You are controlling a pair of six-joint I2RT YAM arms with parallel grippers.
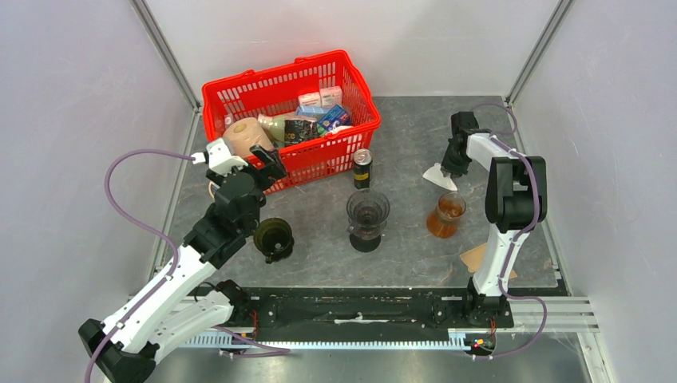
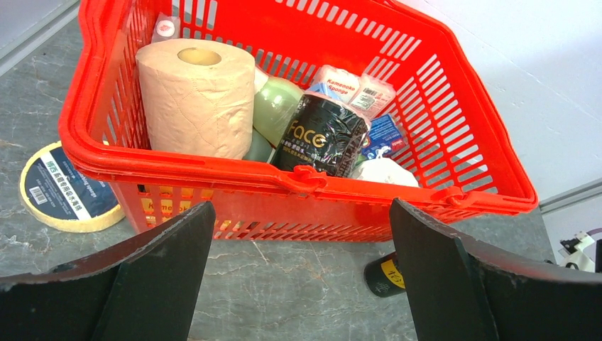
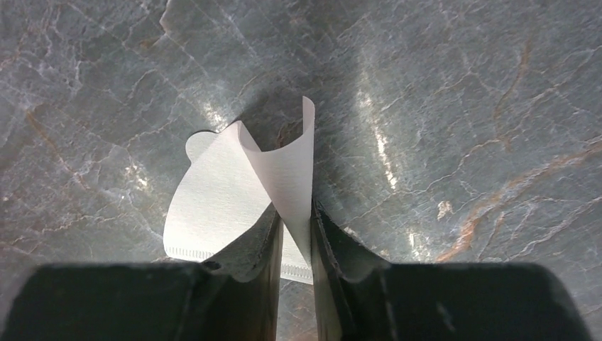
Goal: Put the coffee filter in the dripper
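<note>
The white paper coffee filter (image 3: 213, 199) lies at the back right of the table; it also shows in the top view (image 1: 437, 177). My right gripper (image 3: 297, 213) is shut on one upturned flap of it, while the rest spreads out low against the stone surface. In the top view this gripper (image 1: 453, 169) points down at the filter. The smoky clear dripper (image 1: 367, 209) stands on its base at the table's middle, left of the filter. My left gripper (image 2: 299, 206) is open and empty, hovering before the red basket (image 2: 213, 170).
The red basket (image 1: 239, 92) holds a paper roll and packets. A black can (image 1: 362, 167) stands behind the dripper. A glass jug of brown liquid (image 1: 447, 214) sits near the filter. A dark cup (image 1: 273, 238), a tape roll (image 2: 64, 188) and brown sheets (image 1: 477, 257) lie around.
</note>
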